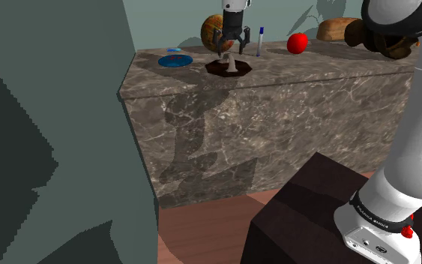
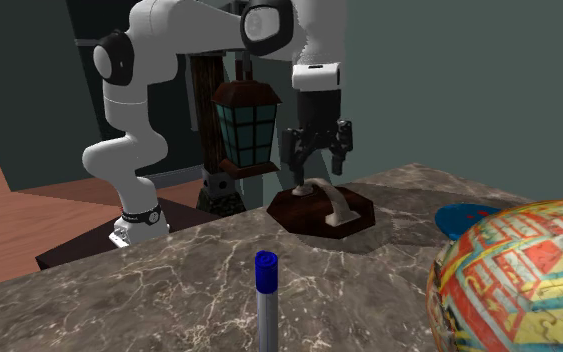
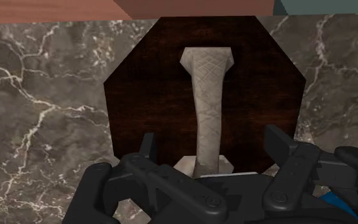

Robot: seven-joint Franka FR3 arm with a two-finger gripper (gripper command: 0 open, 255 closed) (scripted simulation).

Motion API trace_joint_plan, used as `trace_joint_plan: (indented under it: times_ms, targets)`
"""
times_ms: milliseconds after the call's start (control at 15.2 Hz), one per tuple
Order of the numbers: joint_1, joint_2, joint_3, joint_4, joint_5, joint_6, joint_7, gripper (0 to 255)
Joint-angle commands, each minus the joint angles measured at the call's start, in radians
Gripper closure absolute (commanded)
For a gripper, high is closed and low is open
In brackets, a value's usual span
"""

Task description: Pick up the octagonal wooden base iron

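Far left on the marble counter (image 1: 321,69), a blue plate (image 1: 175,61). Just right of it sits the iron (image 1: 230,69), its dark octagonal base flat on the stone near the counter's left end, with a pale handle (image 3: 209,108) arching over it. The gripper (image 1: 231,49) hangs right above it, close in. Its fingers (image 3: 279,145) are spread, one on either side of the handle, and neither touches it. Nothing is gripped. Further right there's a blue-capped pen (image 1: 260,41), then a red ball (image 1: 297,43)
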Motion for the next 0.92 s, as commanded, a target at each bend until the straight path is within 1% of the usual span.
trace_joint_plan:
  times_ms: [0,198,330,396,858]
  targets:
    - [-0.001,0.002,-0.001,-0.023,0.0,0.026,0.002,0]
    - [-0.002,-0.003,-0.001,-0.08,-0.001,0.077,0.004,0]
    - [-0.002,-0.003,-0.001,-0.08,-0.001,0.077,0.004,0]
    - [-0.002,-0.004,-0.001,-0.08,-0.001,0.076,0.004,255]
    - [-0.002,-0.004,-0.001,-0.081,-0.001,0.077,0.004,255]
